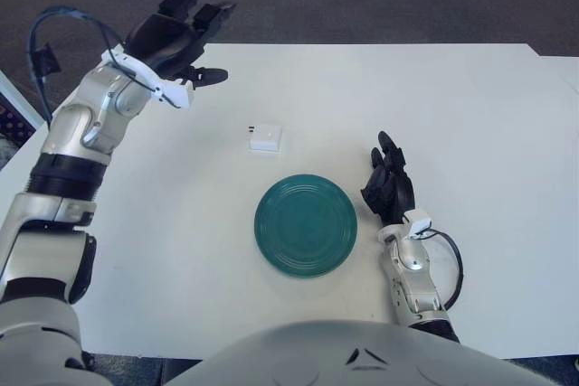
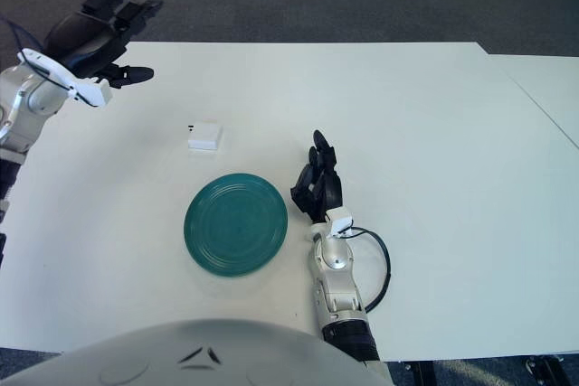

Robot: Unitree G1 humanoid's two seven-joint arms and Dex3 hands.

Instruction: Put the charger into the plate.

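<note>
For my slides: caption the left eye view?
Left hand raised open beyond white charger; green plate empty, right hand beside it.
</note>
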